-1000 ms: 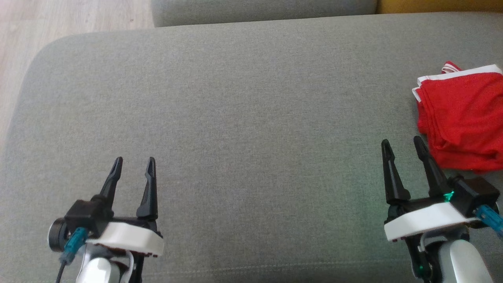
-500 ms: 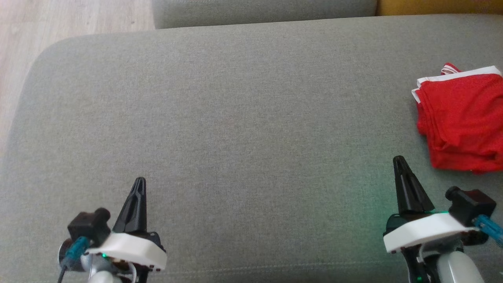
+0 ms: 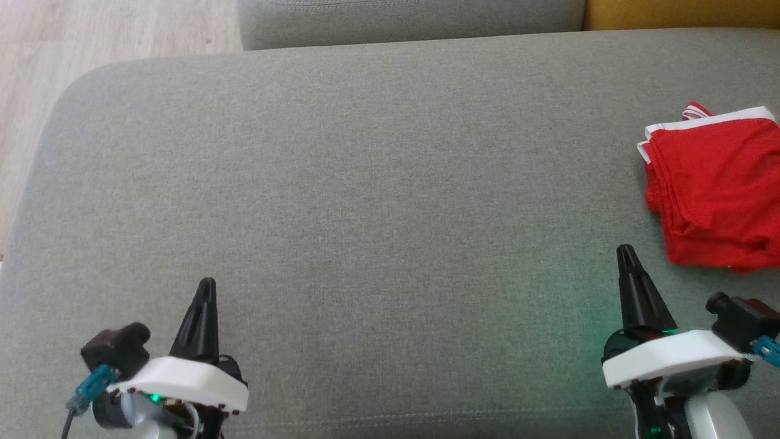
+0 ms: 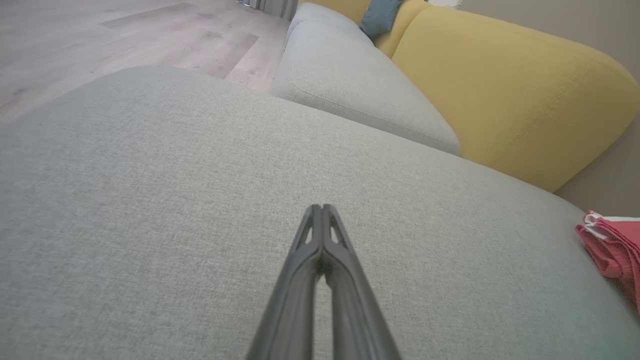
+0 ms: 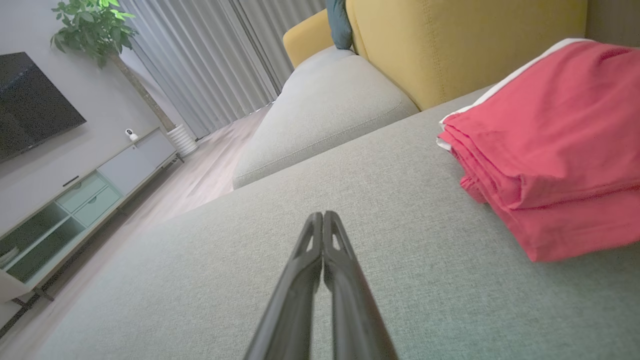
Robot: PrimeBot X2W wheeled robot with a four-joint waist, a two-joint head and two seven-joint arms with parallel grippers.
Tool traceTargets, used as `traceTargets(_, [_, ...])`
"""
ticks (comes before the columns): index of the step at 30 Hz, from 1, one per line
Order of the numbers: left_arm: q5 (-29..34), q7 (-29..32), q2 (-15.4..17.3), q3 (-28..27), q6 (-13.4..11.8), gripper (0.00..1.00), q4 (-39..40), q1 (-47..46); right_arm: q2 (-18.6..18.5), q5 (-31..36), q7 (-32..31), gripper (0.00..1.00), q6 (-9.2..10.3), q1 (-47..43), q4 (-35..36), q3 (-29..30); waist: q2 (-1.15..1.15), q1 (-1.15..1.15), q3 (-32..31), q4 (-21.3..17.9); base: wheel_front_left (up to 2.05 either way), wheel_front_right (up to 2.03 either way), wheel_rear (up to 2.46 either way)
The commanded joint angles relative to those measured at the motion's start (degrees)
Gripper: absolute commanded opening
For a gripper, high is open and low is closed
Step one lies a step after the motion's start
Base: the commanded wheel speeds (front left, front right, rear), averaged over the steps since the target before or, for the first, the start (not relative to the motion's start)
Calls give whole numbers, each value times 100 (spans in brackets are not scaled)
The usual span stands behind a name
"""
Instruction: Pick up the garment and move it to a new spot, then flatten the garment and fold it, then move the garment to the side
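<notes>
while the folded red garment (image 3: 713,189) lies at the right edge of the grey sofa cushion (image 3: 378,201), both grippers sit low at the near side with nothing in them. the left gripper (image 3: 206,288) has its 2 dark fingers (image 4: 295,295) pressed together tip to tip, over bare fabric at the near left, well apart from the garment. the right gripper (image 3: 626,255) is likewise closed tip to tip and empty, near the garment's near left corner but not touching it (a strip of grey shows between them). the garment is a stack of layers with a white band (image 3: 713,119) along its far edge, resting flat on the cushion. another grey cushion (image 3: 408,18) and a yellow backrest (image 5: 475,45) stand beyond, and wooden floor (image 3: 116,30) shows at the far left
</notes>
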State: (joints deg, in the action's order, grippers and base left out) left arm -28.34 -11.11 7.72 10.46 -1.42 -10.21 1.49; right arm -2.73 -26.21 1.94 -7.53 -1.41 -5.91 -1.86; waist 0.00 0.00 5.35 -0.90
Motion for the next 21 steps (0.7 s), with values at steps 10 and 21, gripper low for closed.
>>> traceTargets(10, [-708,155,8,-214,115,0,99,-313,-124,-758,-42,0,1,295,82,37,0,0,-50,9,0,0,0])
traceTargets(21, [-1483,335,-30,-371,216,0,44,-367,-150,-1570,-102,0,2,351,-31,85,0,0,-111,19,0,0,0])
